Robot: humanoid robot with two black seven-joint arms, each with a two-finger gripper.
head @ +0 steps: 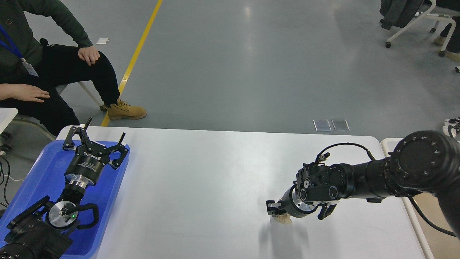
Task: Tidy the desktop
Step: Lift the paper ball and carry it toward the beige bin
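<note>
The desktop [201, 187] is a wide white tabletop. A small crumpled ball of brown paper [285, 219] lies on it at the front right. My right gripper [281, 215] points down onto the paper with its fingers closed in around it, and most of the ball is hidden under the wrist. My left gripper [97, 136] hangs open and empty over the far end of the blue tray [39, 172] at the left edge of the table.
An off-white bin rim [386, 144] shows just past the table's right edge, behind my right arm. A seated person [54, 68] is close to the table's far left corner. A wheeled chair [424, 18] stands far off at the back right.
</note>
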